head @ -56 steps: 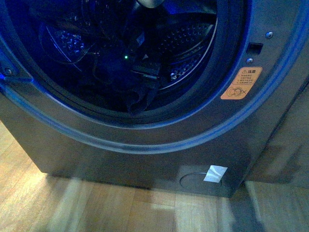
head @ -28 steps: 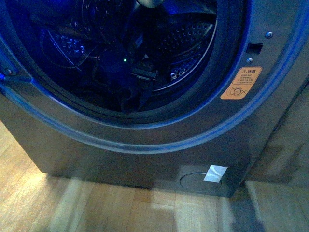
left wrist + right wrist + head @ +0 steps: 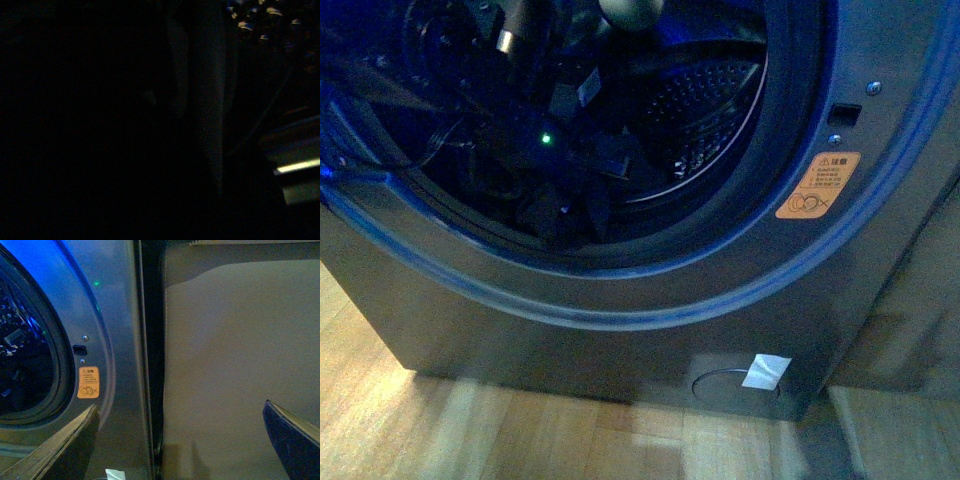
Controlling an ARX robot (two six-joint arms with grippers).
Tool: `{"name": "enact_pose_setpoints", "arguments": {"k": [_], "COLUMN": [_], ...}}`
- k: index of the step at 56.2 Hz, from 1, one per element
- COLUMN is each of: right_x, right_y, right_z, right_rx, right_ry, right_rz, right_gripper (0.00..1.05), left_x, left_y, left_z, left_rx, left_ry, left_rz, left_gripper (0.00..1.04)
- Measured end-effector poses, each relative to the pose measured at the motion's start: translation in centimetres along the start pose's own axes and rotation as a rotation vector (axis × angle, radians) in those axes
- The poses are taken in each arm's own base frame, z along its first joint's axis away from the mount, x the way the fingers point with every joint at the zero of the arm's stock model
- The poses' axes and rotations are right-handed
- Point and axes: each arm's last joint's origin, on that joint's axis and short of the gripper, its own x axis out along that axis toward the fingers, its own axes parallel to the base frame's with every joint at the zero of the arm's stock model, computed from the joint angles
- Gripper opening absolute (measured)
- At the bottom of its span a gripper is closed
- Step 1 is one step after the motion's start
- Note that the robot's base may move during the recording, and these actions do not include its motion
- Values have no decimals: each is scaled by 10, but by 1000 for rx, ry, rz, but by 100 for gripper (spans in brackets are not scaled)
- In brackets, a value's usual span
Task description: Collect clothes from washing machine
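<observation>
Sticker [image 3: 817, 186], orange, is sitting on the washing machine [image 3: 620, 300] front, just R of the porthole rim. It's showing a warning triangle w/ a few lines of small script up top and ringed pictograms below; the print is too small to read. No brand name is showing anywhere. Above the sticker a black latch slot [image 3: 844, 113] is sitting btw two screws. Low on the front panel a white tape scrap [image 3: 765, 370] is covering the R edge of a round filter cap [image 3: 725, 382].

The door is standing open and blue light is running round the rim. The perforated drum [image 3: 705, 95] is showing on the R inside. The clothes [image 3: 555, 215], a dark heap, are lying at the drum's lower front, against the door seal. The left arm [image 3: 535, 130], w/ a green LED glowing, is reaching into the drum over the heap, and cables are crowding the opening. Its jaws are lost in the dark tangle, so can't tell if they're released or clenched. Left wrist cam is dark.

The right gripper [image 3: 180, 440] is hanging outside the machine w/ jaws spread wide and nothing btw them. It's facing the dark gap [image 3: 152, 365] btw the machine's side and a beige panel [image 3: 235, 365]. The machine is standing on a wood floor [image 3: 470, 430].
</observation>
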Motion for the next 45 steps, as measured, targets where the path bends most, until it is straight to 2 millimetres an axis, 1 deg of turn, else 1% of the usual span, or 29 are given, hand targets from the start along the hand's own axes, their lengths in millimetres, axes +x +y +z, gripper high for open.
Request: {"name": "enact_pose_setpoints", "arguments": {"k": [1,3,6,8,13,16,18,22,23,29,33,35,45], "right_x": [0,0,0,0,0,0,0,0,0,0,0,0,0], "right_y": [0,0,0,0,0,0,0,0,0,0,0,0,0], "right_z": [0,0,0,0,0,0,0,0,0,0,0,0,0], "right_rx": [0,0,0,0,0,0,0,0,0,0,0,0,0], "right_ry": [0,0,0,0,0,0,0,0,0,0,0,0,0], "right_rz": [0,0,0,0,0,0,0,0,0,0,0,0,0], "right_gripper": [97,97,97,97,97,97,97,97,97,97,97,97,97], "left_x": [-2,-16,-28,-41,-63,-83,-91,-123,-135,-186,-209,-217,-271], "left_y": [0,0,0,0,-1,-1,-2,-3,-4,-9,-10,-10,-11], "left_z": [-1,-5,-8,-12,-16,-19,-21,-27,-29,-37,-38,-37,-25], "left_rx": [1,14,26,37,49,61,67,83,86,101,109,111,114], "left_ry": [-5,-37,-68,-96,-140,-178,-194,-257,-275,-359,-402,-417,-540], "left_rz": [-5,-24,-31,-40,-64,-77,-80,-97,-107,-136,-136,-134,-135], "left_gripper": [7,7,7,7,7,7,7,7,7,7,7,7,7]}}
